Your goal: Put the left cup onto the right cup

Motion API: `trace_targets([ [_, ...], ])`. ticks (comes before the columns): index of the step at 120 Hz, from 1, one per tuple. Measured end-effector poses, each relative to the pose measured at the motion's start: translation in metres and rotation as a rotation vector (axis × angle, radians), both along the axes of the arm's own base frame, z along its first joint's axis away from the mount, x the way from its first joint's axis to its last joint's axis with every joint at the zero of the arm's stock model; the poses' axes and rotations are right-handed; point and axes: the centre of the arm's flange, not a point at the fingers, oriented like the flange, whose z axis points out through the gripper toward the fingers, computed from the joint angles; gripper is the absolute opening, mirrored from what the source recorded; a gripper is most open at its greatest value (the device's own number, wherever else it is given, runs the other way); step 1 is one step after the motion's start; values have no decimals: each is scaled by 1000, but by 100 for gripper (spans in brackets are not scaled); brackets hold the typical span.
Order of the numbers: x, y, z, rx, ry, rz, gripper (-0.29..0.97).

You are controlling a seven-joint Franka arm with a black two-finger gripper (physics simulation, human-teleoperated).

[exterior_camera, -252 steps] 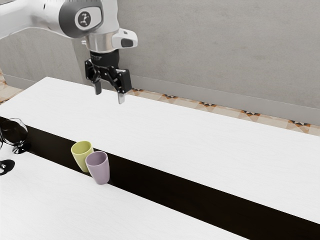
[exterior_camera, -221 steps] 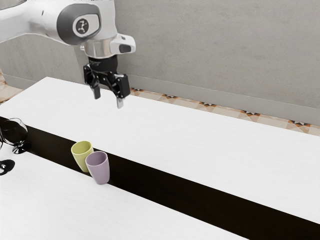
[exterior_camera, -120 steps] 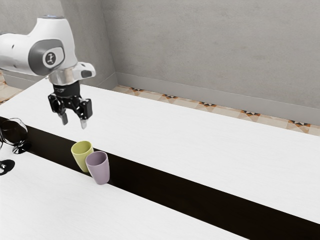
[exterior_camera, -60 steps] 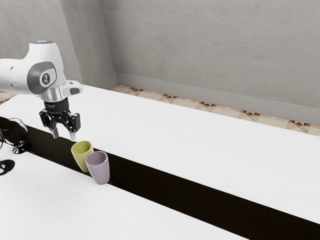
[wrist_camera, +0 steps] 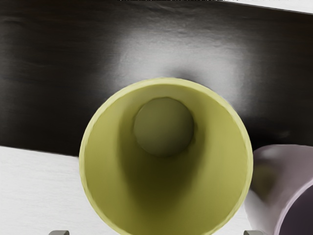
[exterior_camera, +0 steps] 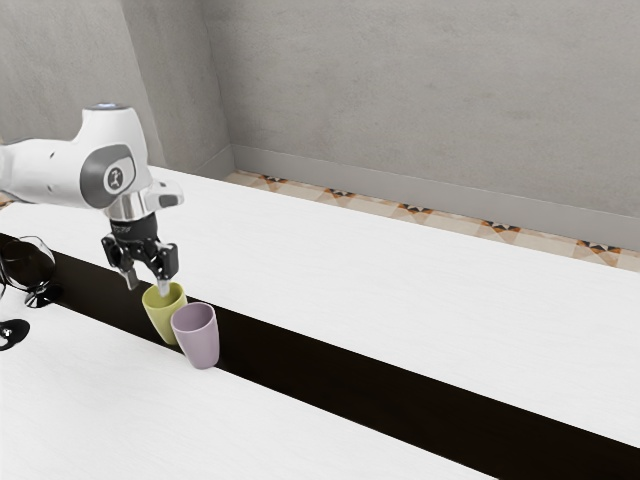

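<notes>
A yellow-green cup [exterior_camera: 163, 311] stands upright on the dark strip of the table, touching a lilac cup [exterior_camera: 195, 335] at its right in the exterior view. My gripper [exterior_camera: 146, 283] hangs open just above the yellow-green cup's rim, one fingertip over its mouth and the other outside its far-left wall. In the wrist view I look straight down into the yellow-green cup [wrist_camera: 165, 161], with the lilac cup [wrist_camera: 283, 196] beside it.
A white table [exterior_camera: 420, 290] carries a dark strip [exterior_camera: 400, 395] running across it. Two dark wine glasses [exterior_camera: 28, 268] stand at the exterior view's left edge, near the arm. A grey wall rises behind the table.
My arm has swung from high over the table's far side down and toward the exterior view's left, then slid right and lower, ending just above the yellow-green cup. The cups stayed still.
</notes>
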Motion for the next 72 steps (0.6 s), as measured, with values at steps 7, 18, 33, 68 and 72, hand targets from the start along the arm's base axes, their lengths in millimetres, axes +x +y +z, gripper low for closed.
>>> trace_targets([
  [7,2,2,-2,-2,-1,-1,44],
  [18,6,8,-7,-1,-2,-4,43],
  [33,13,16,-13,-2,-5,-8,43],
  [68,23,34,-39,-14,-6,-19,43],
  [72,25,37,-41,-15,-8,-21,43],
])
